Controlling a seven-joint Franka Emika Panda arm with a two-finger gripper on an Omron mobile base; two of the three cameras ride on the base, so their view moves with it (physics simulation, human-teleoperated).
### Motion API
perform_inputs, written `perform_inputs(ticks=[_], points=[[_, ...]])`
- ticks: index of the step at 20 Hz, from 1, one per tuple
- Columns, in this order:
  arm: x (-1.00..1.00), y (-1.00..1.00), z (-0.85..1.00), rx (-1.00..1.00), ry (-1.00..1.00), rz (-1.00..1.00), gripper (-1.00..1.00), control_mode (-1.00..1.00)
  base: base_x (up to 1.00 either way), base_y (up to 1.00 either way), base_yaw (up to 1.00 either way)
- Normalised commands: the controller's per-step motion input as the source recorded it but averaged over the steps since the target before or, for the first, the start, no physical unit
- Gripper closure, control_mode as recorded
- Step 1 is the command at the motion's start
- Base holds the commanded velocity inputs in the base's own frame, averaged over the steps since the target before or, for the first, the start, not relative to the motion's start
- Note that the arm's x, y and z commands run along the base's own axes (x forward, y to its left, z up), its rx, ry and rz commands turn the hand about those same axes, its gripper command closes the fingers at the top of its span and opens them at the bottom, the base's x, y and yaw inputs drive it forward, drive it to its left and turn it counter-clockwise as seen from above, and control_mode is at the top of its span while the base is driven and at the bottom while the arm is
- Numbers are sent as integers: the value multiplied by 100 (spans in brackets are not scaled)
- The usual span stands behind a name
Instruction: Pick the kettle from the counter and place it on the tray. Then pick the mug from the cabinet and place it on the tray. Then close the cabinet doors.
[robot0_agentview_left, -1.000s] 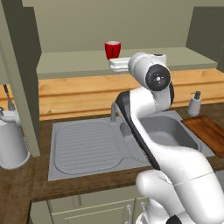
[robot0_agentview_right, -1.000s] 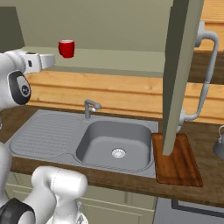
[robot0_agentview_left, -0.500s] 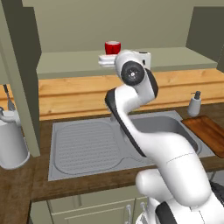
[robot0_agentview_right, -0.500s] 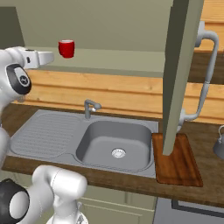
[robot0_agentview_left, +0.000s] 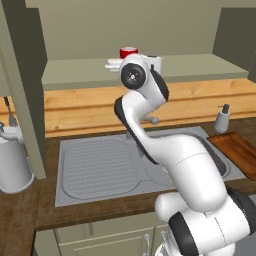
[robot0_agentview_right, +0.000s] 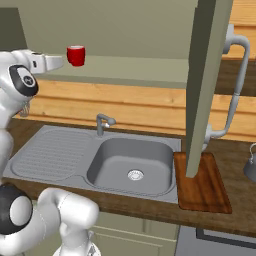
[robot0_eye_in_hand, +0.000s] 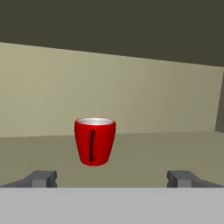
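The arm has swung round over the last second: its upper joint, which sat to the right of the mug in the left base view, now lies almost in front of it, and the hand has come up level with the cabinet (robot0_agentview_right: 125, 30) shelf. The pincer (robot0_eye_in_hand: 112, 178) points straight at the mug (robot0_eye_in_hand: 95, 141), with its two tips spread wide apart and nothing between them. The mug stands upright on the pale green shelf, its handle turned toward the hand, a little left of the midline between the tips and still some way beyond them.

This reads as the approach for the second pick. Yet the tray (robot0_agentview_right: 202, 182), on the desk (robot0_agentview_right: 220, 222) just right of the sink (robot0_agentview_right: 131, 165), looks bare, and a grey rounded shape at the far right edge of the right base view may be the kettle (robot0_agentview_right: 251, 166), standing clear of the tray. If so, the kettle step is not done. The open cabinet door (robot0_agentview_right: 207, 85) hangs in front of the tray.

Next the hand probably needs to move forward and slightly left before closing.
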Motion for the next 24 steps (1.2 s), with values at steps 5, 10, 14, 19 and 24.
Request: perform_inputs(ticks=[5,10,14,19,24], points=[[30,-1,0,0,0,0,-100,-100,0,0,0],[24,-2,0,0,2,0,-100,-100,0,0,0],[26,1,-3,0,4,0,-100,-100,0,0,0],[33,0,-3,0,5,0,-100,-100,0,0,0],[39,0,0,0,5,0,-100,-100,0,0,0]])
